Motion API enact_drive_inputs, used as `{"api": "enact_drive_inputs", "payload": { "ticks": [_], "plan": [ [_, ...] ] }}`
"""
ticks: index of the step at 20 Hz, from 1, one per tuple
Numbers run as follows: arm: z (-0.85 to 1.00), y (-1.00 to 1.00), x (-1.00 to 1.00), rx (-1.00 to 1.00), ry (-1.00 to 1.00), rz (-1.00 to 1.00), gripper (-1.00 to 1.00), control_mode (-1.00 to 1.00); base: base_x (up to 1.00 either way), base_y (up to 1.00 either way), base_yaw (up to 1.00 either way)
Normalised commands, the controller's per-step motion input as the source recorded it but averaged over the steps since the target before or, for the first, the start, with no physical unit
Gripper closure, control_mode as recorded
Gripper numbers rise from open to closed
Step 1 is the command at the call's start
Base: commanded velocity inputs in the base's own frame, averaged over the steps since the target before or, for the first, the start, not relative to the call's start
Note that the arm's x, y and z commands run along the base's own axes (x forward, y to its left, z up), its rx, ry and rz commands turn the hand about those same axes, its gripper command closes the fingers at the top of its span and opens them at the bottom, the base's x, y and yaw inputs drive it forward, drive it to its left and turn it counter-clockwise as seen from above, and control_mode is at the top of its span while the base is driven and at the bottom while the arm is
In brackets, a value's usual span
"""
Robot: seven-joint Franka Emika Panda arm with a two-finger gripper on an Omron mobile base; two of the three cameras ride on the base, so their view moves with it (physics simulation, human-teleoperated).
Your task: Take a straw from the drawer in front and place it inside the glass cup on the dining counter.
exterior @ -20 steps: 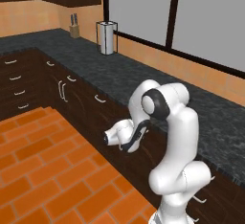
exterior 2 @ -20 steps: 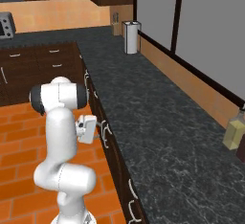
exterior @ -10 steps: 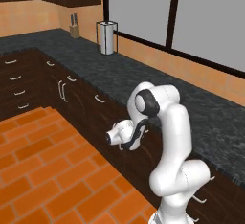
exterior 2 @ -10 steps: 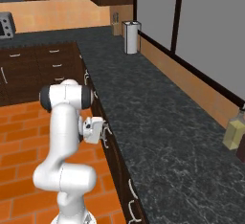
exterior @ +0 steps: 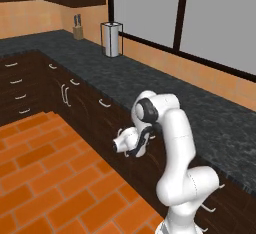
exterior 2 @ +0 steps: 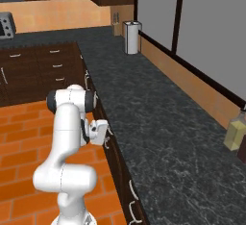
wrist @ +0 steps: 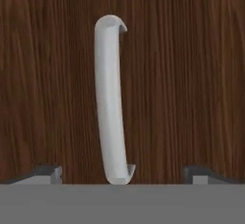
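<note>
Dark-brown drawer [wrist: 182, 74] front fills your hand view, shut. Silver handle [wrist: 111, 103] runs 12 to 6 between the gripper [wrist: 122, 173] tips, jaws wide, nothing held. You're at step one: grab handle, pull open, then the straw pick and cup drop remain.

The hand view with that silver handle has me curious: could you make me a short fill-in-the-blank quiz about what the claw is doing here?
1. In the hand view, the curved silver handle is mounted on a drawer front made of dark ____.
2. The claw stands ____, with one fingertip on either side of the handle.
3. The floor beside the robot is laid with ____ tiles.
4. On the black speckled counter, a white paper towel roll stands ____.

Missing words: wood; open; orange; upright
</note>
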Motion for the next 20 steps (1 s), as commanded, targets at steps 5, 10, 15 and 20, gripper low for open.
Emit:
{"api": "enact_drive_inputs", "payload": {
  "ticks": [5,10,15,20],
  "plan": [
    [-0.37,0.00,0.46,0.00,0.00,0.02,1.00,-1.00,0.00,0.00,0.00],
    [-0.20,-0.07,0.18,0.00,-0.01,0.01,1.00,-1.00,0.00,0.00,0.00],
    [-0.03,0.15,-0.34,0.03,0.00,0.08,1.00,-1.00,0.00,0.00,0.00],
    [0.00,0.69,-0.65,0.07,0.00,0.12,1.00,-1.00,0.00,0.00,0.00]
  ]
}}
